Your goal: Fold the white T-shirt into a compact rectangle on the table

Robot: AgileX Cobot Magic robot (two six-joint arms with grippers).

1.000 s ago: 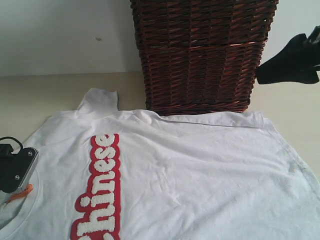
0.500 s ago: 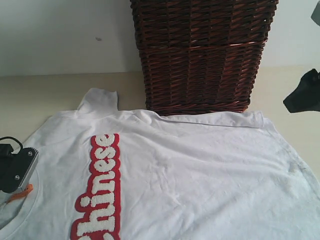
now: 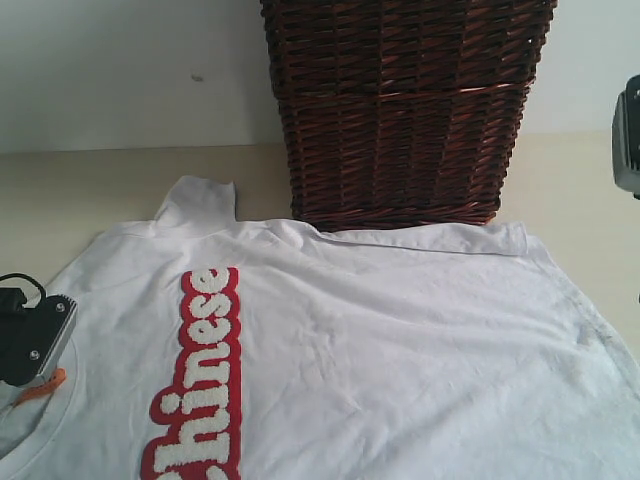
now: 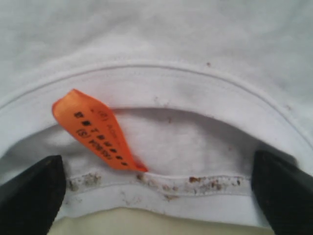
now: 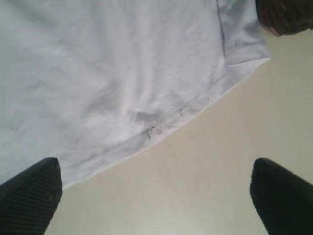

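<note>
The white T-shirt (image 3: 380,340) lies spread flat on the table (image 3: 90,185), its red-outlined "Chinese" lettering (image 3: 205,380) running down the left part. My left gripper (image 4: 156,200) is open at the collar (image 4: 161,81), its dark fingers (image 4: 29,196) standing either side of the collar's near band, by the orange tag (image 4: 95,129). Its body (image 3: 30,340) shows at the exterior view's left edge. My right gripper (image 5: 156,200) is open above bare table (image 5: 215,147), just off the shirt's hem edge (image 5: 161,125). Nothing lies between its fingers (image 5: 281,196).
A tall dark wicker basket (image 3: 400,110) stands at the back of the table, touching the shirt's far edge; its corner (image 5: 286,14) shows in the right wrist view. A white wall (image 3: 120,70) rises behind. One sleeve (image 3: 200,200) points backward beside the basket.
The right arm has swung from beside the basket out toward the right edge of the exterior view, where only a small part now shows. The left gripper and shirt have not moved.
</note>
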